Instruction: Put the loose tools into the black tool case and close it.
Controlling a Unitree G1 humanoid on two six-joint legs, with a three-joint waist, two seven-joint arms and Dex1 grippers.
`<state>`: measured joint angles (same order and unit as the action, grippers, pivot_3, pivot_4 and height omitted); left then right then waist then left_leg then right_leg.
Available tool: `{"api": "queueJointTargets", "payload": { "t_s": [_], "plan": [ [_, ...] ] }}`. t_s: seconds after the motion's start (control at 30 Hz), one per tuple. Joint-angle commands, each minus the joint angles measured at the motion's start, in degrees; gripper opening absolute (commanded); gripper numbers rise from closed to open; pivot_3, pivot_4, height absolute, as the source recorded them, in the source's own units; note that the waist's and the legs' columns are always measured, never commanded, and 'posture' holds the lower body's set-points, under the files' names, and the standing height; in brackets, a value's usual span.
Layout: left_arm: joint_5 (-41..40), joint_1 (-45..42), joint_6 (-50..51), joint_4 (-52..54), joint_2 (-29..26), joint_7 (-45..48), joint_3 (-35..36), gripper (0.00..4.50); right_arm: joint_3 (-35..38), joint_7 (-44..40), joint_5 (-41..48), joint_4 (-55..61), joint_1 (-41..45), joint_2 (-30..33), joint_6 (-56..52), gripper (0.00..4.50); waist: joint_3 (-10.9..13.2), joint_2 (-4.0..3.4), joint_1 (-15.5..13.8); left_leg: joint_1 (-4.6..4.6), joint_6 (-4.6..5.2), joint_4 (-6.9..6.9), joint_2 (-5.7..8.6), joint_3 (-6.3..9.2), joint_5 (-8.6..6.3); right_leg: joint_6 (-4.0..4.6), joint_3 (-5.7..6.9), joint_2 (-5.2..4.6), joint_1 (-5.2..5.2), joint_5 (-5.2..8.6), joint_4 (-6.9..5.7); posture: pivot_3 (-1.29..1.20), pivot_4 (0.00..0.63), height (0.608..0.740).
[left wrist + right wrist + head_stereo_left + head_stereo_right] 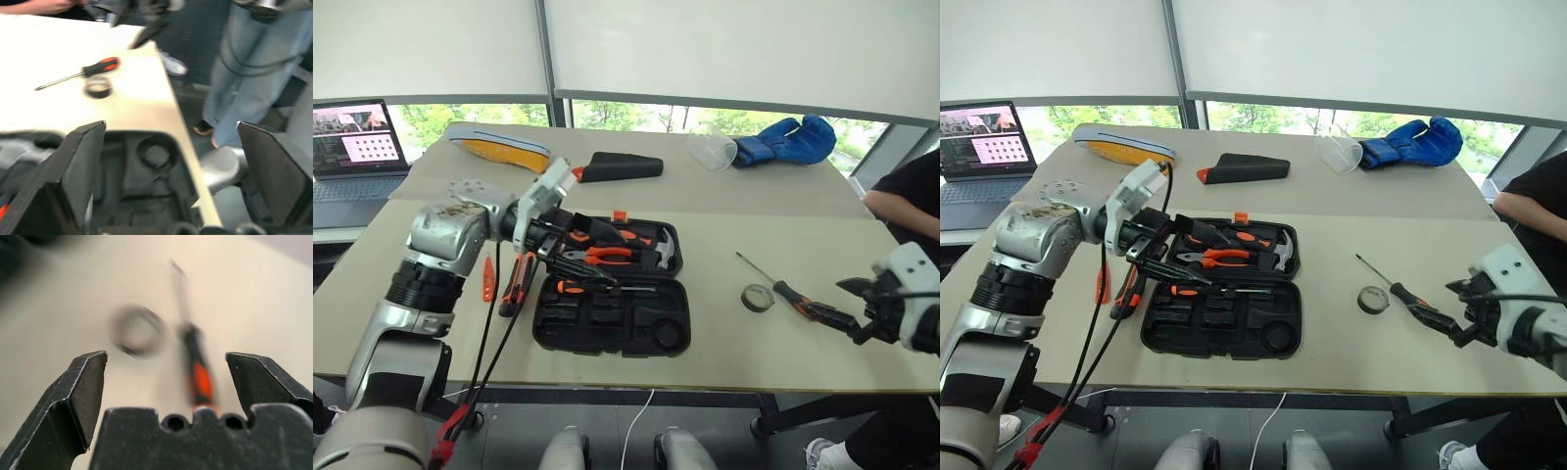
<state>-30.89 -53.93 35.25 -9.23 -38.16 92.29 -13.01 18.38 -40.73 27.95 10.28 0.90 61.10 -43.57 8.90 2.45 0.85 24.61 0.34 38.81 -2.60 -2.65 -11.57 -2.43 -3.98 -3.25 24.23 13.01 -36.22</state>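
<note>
On the bench (724, 333), two orange-black tools (504, 282) are lying loose just left of the black tool case (612, 294), not yet stowed. I am holding the left gripper (570, 257) over the open case, jaws apart and empty. Right of the case, the tape roll (757, 297) and a screwdriver (783, 287) are waiting. The right gripper (862, 311), jaws apart, is lining up on that screwdriver's handle, probably my next pick.

Black tool case (612, 313) open, screwdriver (793, 292) beside tape roll (757, 297)
</note>
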Motion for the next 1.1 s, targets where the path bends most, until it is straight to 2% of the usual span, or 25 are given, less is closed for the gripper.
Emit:
{"api": "queueJointTargets", "payload": {
  "t_s": [0.03,0.23,0.37,0.43,0.47,0.53,0.57,0.63,0.73,0.77,0.9,0.97,1.1],
  "plan": [
    [-0.5,-0.6,-0.5,2.5,1.1,0.2,-0.1,4.42,-7.4,-0.9,-5.8,-8.3,7.0,-0.1,2.5,4.5,0.0,-0.07,0.2,0.01,0.0,-0.01,0.01,-0.01,0.0,0.0,-0.03,0.01,0.03,0.0,0.01,0.0,0.15,0.734],
    [0.7,0.5,-1.4,4.4,1.4,-0.5,0.3,4.42,-15.2,0.5,-12.8,-22.0,18.1,-4.0,4.5,4.5,0.1,-0.21,0.3,0.05,0.01,-0.1,0.02,0.0,-0.01,-0.32,-0.05,0.06,0.08,-0.18,0.03,0.0,0.15,0.734],
    [0.6,1.2,-1.0,5.5,0.6,-0.4,0.7,4.42,-17.0,-4.3,-12.0,-23.4,20.5,-4.7,1.8,4.5,0.1,-0.25,0.1,0.09,0.01,-0.12,0.04,0.01,-0.01,-0.31,-0.05,0.04,0.09,-0.19,0.03,0.0,0.15,0.734],
    [0.8,1.3,-1.1,5.4,0.5,-0.5,0.7,4.5,-18.2,-5.4,-13.0,-23.1,20.7,-4.5,2.0,4.0,0.1,-0.26,0.0,0.1,0.01,-0.11,0.04,0.01,-0.01,-0.32,-0.05,0.04,0.09,-0.19,0.04,0.0,0.15,0.734],
    [0.8,1.3,-1.2,5.4,0.5,-0.6,0.7,4.5,-18.4,-5.6,-13.2,-23.2,20.9,-4.6,2.1,3.89,0.1,-0.26,0.0,0.1,0.02,-0.11,0.05,0.01,-0.01,-0.32,-0.05,0.03,0.08,-0.19,0.04,0.0,0.15,0.734],
    [1.0,1.3,-1.4,5.2,0.6,-0.6,0.6,4.5,-18.6,-6.2,-13.6,-23.2,21.2,-4.8,2.3,3.03,0.1,-0.26,-0.1,0.1,0.01,-0.09,0.06,0.01,-0.01,-0.36,-0.05,0.03,0.08,-0.18,0.03,0.0,0.15,0.734],
    [1.0,1.2,-1.5,5.1,0.6,-0.6,0.6,4.5,-18.7,-6.3,-13.8,-23.2,21.4,-4.9,2.4,2.87,0.1,-0.26,-0.1,0.1,0.01,-0.09,0.06,0.01,-0.01,-0.36,-0.05,0.02,0.08,-0.18,0.03,0.0,0.15,0.734],
    [1.2,1.0,-1.4,4.7,0.8,-0.6,0.7,4.5,-18.3,-6.1,-14.3,-23.1,21.5,-4.9,2.3,2.07,0.1,-0.26,0.0,0.09,0.01,-0.08,0.06,0.01,-0.01,-0.37,-0.05,0.02,0.08,-0.18,0.03,0.0,0.15,0.734],
    [2.0,2.2,-1.5,3.9,-0.2,-0.1,0.8,4.5,-16.2,-4.8,-14.4,-22.9,21.2,-4.8,2.0,1.14,0.1,-0.26,0.0,0.09,0.01,-0.08,0.05,0.01,-0.01,-0.37,-0.05,0.03,0.08,-0.18,0.02,0.0,0.15,0.734],
    [2.0,2.8,-1.5,3.9,-1.0,0.1,0.9,4.5,-15.5,-4.6,-14.2,-22.8,21.1,-4.6,1.8,0.99,0.1,-0.27,0.0,0.09,0.01,-0.08,0.06,0.01,-0.01,-0.37,-0.05,0.03,0.08,-0.18,0.02,0.0,0.15,0.734],
    [0.7,6.5,-0.4,5.9,-6.2,0.2,2.9,4.5,-13.4,-5.6,-14.1,-21.7,23.2,-2.8,4.7,0.99,0.1,-0.39,0.4,0.08,0.02,-0.11,0.04,0.0,-0.01,-0.34,-0.06,0.04,0.11,-0.19,0.01,0.0,0.15,0.734],
    [-0.9,9.0,0.8,7.4,-9.8,0.2,4.3,4.5,-13.9,-9.5,-12.2,-17.7,26.9,-2.9,6.2,0.99,0.3,-0.56,1.0,0.08,0.01,-0.12,0.01,-0.01,-0.01,-0.35,-0.07,0.05,0.15,-0.18,0.0,0.0,0.15,0.734],
    [-2.6,13.9,-0.1,10.8,-16.1,0.2,5.0,4.5,-21.3,-19.9,-8.5,-5.1,34.0,-3.9,3.5,0.99,0.5,-0.95,1.9,0.05,0.01,-0.13,-0.07,0.0,-0.01,-0.35,-0.09,0.11,0.18,-0.19,-0.05,0.0,0.15,0.734]
  ]
}}
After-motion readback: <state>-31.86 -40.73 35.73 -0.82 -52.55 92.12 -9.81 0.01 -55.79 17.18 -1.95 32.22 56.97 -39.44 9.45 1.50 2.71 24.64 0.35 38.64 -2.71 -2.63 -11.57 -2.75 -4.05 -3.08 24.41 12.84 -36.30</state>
